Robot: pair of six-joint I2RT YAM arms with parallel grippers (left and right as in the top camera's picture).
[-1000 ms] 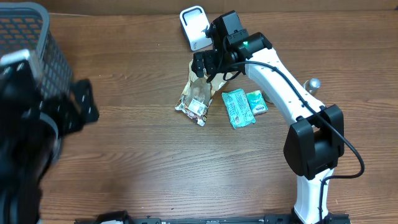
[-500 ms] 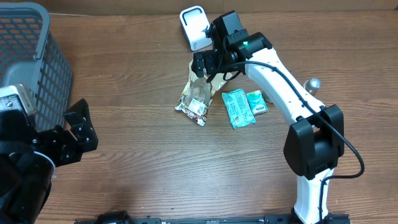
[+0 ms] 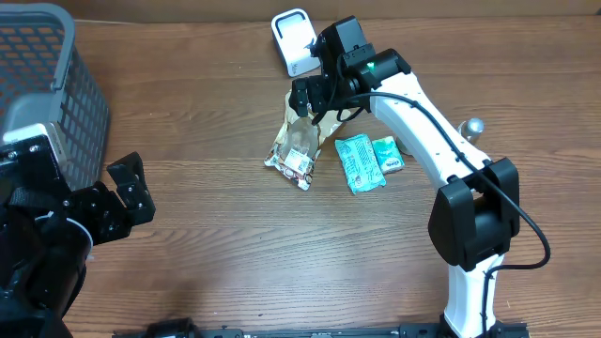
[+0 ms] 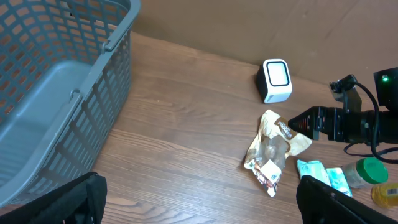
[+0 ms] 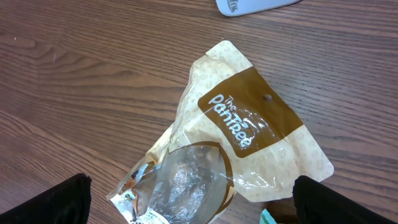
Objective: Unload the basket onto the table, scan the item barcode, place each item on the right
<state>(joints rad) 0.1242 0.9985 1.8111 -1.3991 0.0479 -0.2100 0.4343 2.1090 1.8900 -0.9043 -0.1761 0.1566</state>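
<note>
My right jaws hang spread wide over the snack pouch [image 3: 299,145], flat on the desk [image 3: 235,244] near the scanner [image 3: 294,39], ready to grasp it; my left jaws wait released.

Soft, even light fills all three views, with only faint shadows on the wooden table [image 3: 235,244]. Glare streaks the snack pouch [image 5: 242,143] in the right wrist view, where fingertips [image 5: 59,202] in the lower corners look dark and soft-edged.
</note>
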